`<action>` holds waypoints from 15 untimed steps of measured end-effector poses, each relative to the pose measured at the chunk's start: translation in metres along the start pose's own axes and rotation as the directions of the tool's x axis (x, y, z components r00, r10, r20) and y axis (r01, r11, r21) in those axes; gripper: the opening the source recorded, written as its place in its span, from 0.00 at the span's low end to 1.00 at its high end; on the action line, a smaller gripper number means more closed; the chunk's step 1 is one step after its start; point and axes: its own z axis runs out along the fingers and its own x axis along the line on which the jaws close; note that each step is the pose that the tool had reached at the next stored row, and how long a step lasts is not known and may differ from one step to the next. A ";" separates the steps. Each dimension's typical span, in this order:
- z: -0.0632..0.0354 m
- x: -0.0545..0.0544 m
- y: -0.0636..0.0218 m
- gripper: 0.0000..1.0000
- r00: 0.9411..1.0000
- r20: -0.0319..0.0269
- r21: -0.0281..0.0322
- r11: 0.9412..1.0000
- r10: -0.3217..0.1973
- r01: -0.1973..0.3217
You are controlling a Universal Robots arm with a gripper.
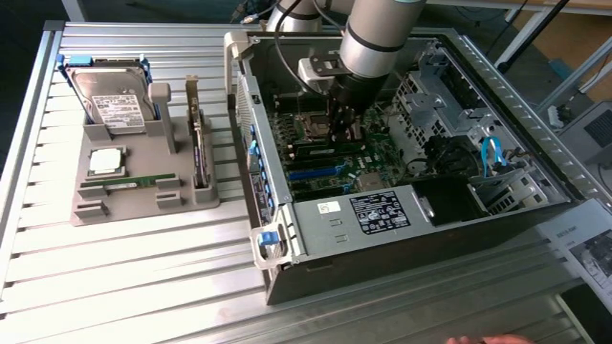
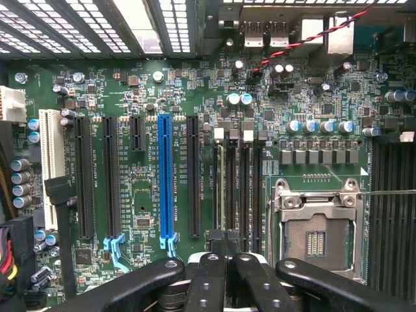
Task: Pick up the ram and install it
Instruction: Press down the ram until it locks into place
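The arm's black gripper (image 2: pixel 224 260), fingers closed together, hangs over the green motherboard's black memory slots (image 2: pixel 237 188); pressing squarely down seems wise.

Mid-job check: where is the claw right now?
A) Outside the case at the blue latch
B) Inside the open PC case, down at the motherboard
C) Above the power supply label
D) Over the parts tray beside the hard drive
B: the claw is down inside the case, and the wrist view shows the motherboard slots just past its fingertips.
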 end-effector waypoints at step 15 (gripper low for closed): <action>0.0015 0.000 0.0004 0.10 1.000 0.000 0.000 1.000 0.000 0.000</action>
